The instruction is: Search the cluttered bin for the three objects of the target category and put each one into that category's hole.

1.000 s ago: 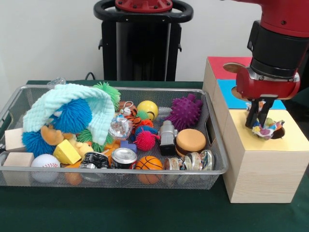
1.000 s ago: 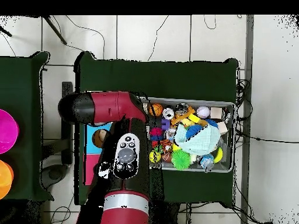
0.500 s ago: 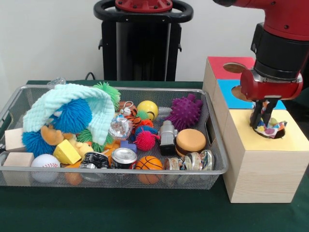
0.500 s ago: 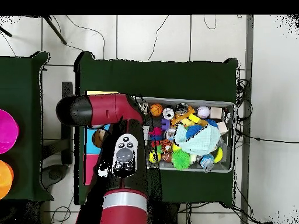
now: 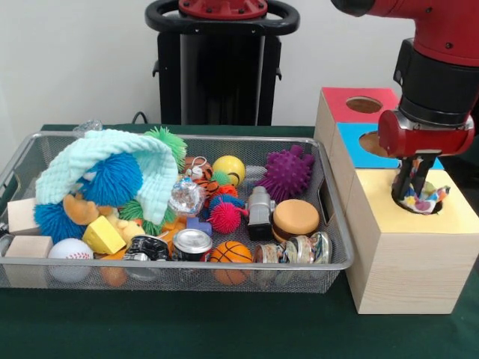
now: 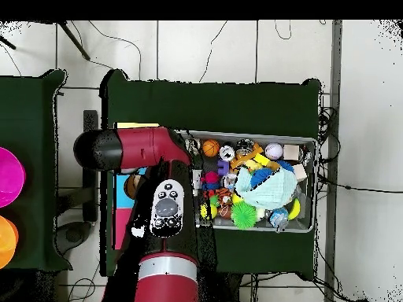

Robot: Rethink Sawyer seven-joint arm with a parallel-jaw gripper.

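My gripper (image 5: 412, 187) stands over the yellow-topped wooden box (image 5: 458, 218), at its round hole (image 5: 430, 209). Its fingers are shut on a white polka-dot cloth piece (image 5: 425, 200) that hangs bunched at the mouth of the hole and covers most of it. The silver wire-mesh bin (image 5: 224, 265) lies to the left of the boxes, full of toys. No other polka-dot piece shows in the bin. In the overhead view the red arm (image 6: 161, 212) hides the gripper and the hole; the bin (image 6: 308, 142) lies to its right.
The blue-topped box (image 5: 348, 148) and the red-topped box (image 5: 338, 105) stand in a row behind the yellow one. A large mint-green cloth (image 5: 105, 153) drapes over blue spiky balls at the bin's left. A purple spiky ball (image 5: 287, 173), balls, cans and wooden blocks fill the bin.
The gripper has moved a little to the right and down with the polka-dot cloth, from the hole's left edge to right over the hole. The bin's contents have not moved.
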